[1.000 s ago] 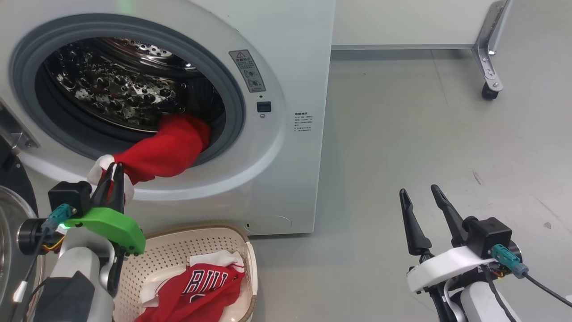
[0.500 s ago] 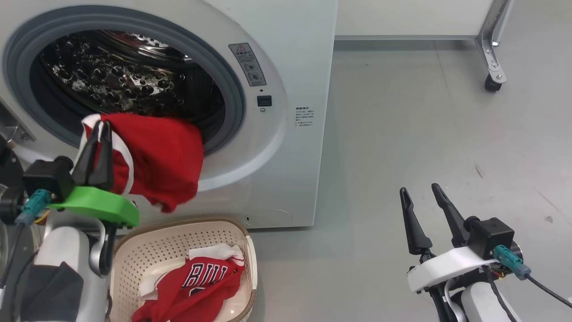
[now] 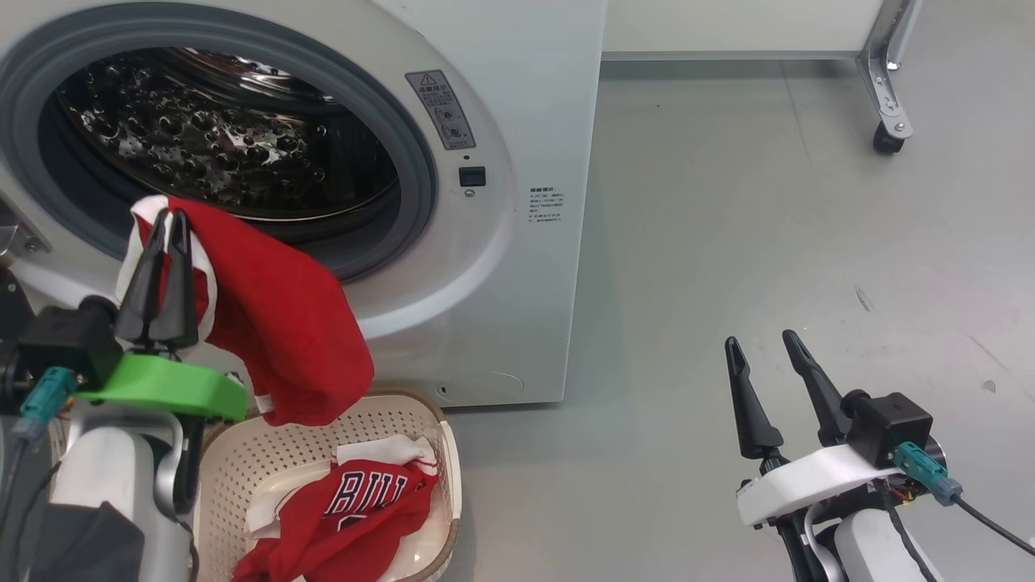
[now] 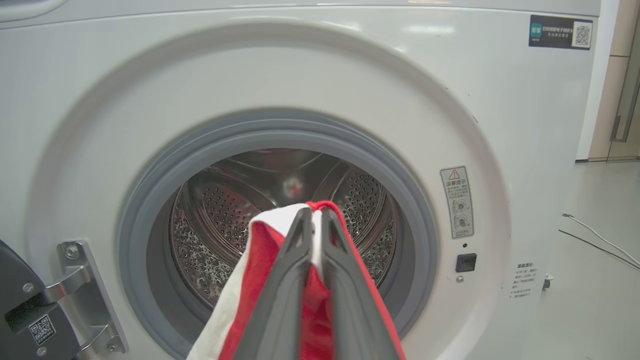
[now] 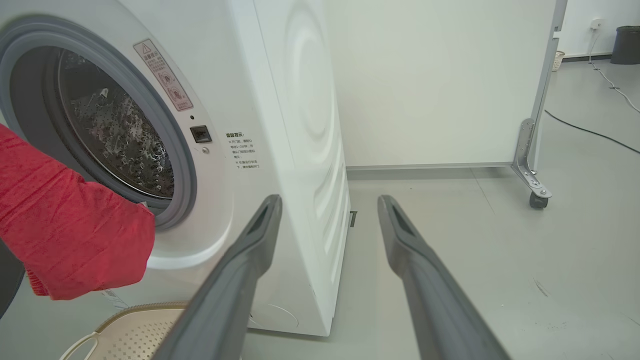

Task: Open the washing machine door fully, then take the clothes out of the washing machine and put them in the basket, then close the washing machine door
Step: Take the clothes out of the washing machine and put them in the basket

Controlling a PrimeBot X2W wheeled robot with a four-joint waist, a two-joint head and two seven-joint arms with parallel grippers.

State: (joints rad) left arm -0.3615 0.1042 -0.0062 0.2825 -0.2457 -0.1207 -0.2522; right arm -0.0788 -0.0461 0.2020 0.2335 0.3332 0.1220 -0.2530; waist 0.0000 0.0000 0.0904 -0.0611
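The washing machine [image 3: 501, 267] stands open, its steel drum [image 3: 218, 145] bare inside. The washing machine door shows as a black edge [image 4: 20, 300] by the hinge, swung aside. My left gripper [image 3: 168, 217] is shut on the white-trimmed edge of a red garment [image 3: 283, 331], one of the clothes. The garment hangs in front of the opening, its lower end just over the basket [image 3: 267, 461]. A red jersey [image 3: 356, 509] lies in the basket. In the left wrist view the fingers [image 4: 300, 260] pinch the cloth [image 4: 260, 265]. My right gripper [image 3: 760, 339] is open and empty over the floor.
A white panel on a metal caster foot [image 3: 889, 121] stands at the back right. Grey floor stretches to the right of the machine. A cable [image 5: 590, 132] runs along the floor far behind, near a dark bin [image 5: 627, 45].
My left gripper has drawn the red garment out of the drum and back, so it now hangs free over the basket. The right arm has stayed still.
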